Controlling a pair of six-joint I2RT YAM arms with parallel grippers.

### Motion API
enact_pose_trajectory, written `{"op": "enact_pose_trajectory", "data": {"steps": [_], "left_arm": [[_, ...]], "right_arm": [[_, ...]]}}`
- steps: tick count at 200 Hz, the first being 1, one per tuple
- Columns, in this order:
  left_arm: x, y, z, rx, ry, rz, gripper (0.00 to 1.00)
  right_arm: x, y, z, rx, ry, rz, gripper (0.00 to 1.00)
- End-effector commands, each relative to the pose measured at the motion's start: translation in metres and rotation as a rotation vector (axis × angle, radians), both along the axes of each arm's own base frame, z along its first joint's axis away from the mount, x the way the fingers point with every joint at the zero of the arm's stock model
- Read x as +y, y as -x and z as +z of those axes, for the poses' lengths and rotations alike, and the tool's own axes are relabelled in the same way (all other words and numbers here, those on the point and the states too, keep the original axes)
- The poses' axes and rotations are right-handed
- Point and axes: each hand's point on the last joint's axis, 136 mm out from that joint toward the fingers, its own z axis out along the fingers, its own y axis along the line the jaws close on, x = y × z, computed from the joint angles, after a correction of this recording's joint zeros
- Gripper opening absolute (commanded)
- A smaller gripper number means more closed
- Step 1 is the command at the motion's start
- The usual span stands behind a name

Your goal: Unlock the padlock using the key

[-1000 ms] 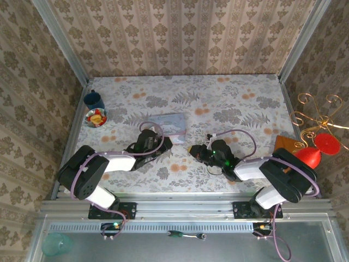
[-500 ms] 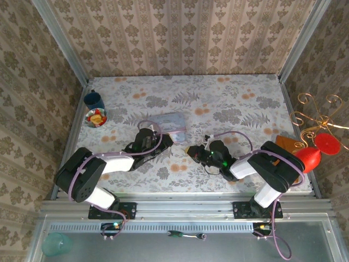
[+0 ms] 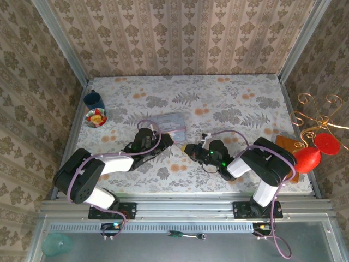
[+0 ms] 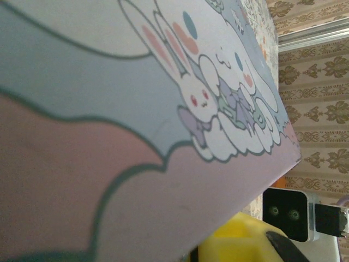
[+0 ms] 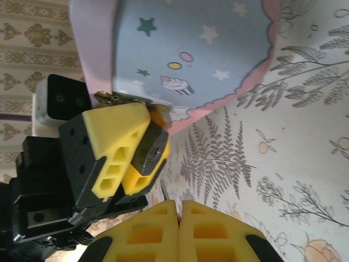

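In the right wrist view the dark padlock (image 5: 149,154) sits clamped between the left gripper's yellow fingers (image 5: 115,132), with its keyhole facing my right gripper. Its metal shackle (image 5: 116,98) lies against the edge of the pastel box (image 5: 185,49). My right gripper (image 5: 179,210) is shut on the key, whose thin blade (image 5: 164,191) sticks out just below the padlock, a small gap apart. From above, the left gripper (image 3: 165,140) and right gripper (image 3: 189,149) meet tip to tip in front of the box (image 3: 170,123).
A blue cup (image 3: 94,100) and a small bowl (image 3: 96,117) stand at the far left. Red objects and a wire stand (image 3: 316,136) sit at the right edge. The left wrist view looks close along the box lid (image 4: 136,109).
My right gripper has slid left with the key, closing the distance to the padlock. The left gripper has hardly moved.
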Motion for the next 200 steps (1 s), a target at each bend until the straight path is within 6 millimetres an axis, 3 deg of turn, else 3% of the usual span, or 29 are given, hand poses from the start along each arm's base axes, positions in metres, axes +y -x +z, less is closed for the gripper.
{"op": "enact_pose_trajectory", "data": {"steps": [1, 130, 200], "left_arm": [[-0.011, -0.006, 0.034, -0.050, 0.102, -0.016, 0.07], [-0.018, -0.003, 0.045, -0.036, 0.184, -0.009, 0.05], [-0.019, -0.001, 0.042, -0.026, 0.199, -0.008, 0.05]], "right_arm": [[0.008, -0.004, 0.013, -0.031, -0.054, 0.013, 0.00], [0.010, -0.008, 0.016, -0.004, -0.094, 0.006, 0.00], [0.008, -0.009, 0.019, 0.002, -0.106, 0.000, 0.00]]}}
